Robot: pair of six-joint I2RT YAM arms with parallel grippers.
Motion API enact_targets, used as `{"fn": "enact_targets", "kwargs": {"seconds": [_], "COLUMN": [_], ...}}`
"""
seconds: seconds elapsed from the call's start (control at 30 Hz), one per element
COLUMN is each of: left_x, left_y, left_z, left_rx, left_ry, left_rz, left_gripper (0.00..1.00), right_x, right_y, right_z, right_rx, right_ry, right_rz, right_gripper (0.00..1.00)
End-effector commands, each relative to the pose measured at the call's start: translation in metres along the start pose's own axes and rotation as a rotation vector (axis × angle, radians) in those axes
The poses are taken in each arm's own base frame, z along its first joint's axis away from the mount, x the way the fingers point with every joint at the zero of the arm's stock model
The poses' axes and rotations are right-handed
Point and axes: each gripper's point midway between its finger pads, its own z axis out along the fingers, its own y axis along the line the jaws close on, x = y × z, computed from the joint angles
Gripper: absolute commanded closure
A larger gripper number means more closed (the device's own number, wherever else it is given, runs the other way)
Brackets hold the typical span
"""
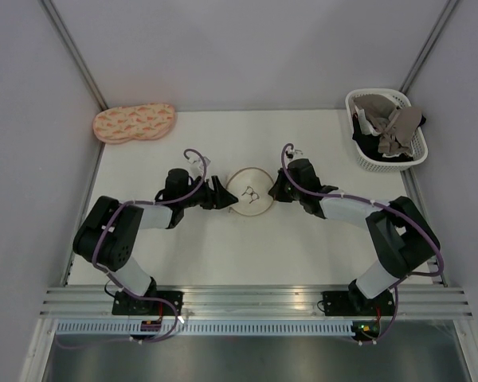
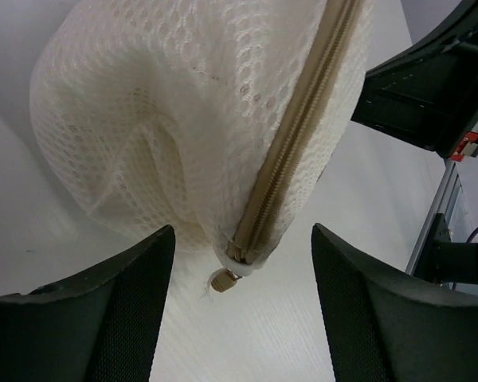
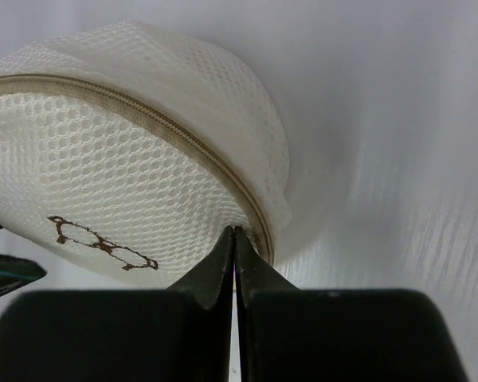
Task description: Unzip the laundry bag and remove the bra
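On the table, laundry bag lies zipped.

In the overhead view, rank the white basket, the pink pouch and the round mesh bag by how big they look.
Largest to smallest:
1. white basket
2. pink pouch
3. round mesh bag
No close calls.

The top camera hangs high above the bag, set back toward its near side, looking down from far off. The left wrist camera crouches close on the bag's left, facing its zipper end. The right wrist camera crouches close on its right, facing the drawing. All three share the bag.
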Motion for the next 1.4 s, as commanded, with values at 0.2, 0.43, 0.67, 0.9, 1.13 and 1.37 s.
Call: {"fn": "enact_targets", "kwargs": {"seconds": [0.2,0.43,0.67,0.9,1.13,1.37], "left_x": [-0.017,-0.017,-0.001,0.002,-0.001,0.010], "left_y": [-0.016,-0.040,-0.044,-0.064,-0.062,-0.074], "left_z": [0.012,-0.002,-0.035,-0.060,-0.071,-0.044], "left_rx": [0.102,0.122,-0.024,-0.254,-0.231,-0.200], "left_ry": [-0.017,-0.023,-0.142,-0.366,-0.493,-0.402], "left_rz": [0.065,0.015,-0.247,-0.466,-0.861,-1.016], "left_gripper": [0.83,0.98,0.98,0.98,0.98,0.98], "right_x": [-0.016,-0.020,-0.013,0.029,0.068,0.071], "right_y": [0.020,0.037,0.076,0.116,0.141,0.148], "right_z": [-0.002,-0.021,-0.086,-0.137,-0.167,-0.158], "right_rx": [-0.096,-0.169,-0.283,-0.373,-0.457,-0.417], "right_ry": [-0.018,-0.004,-0.006,0.007,0.034,0.003], "right_rz": [-0.046,-0.093,-0.206,-0.221,-0.233,-0.232], "right_gripper": [1.00,0.99,0.35,0.26,0.48,0.49]}}
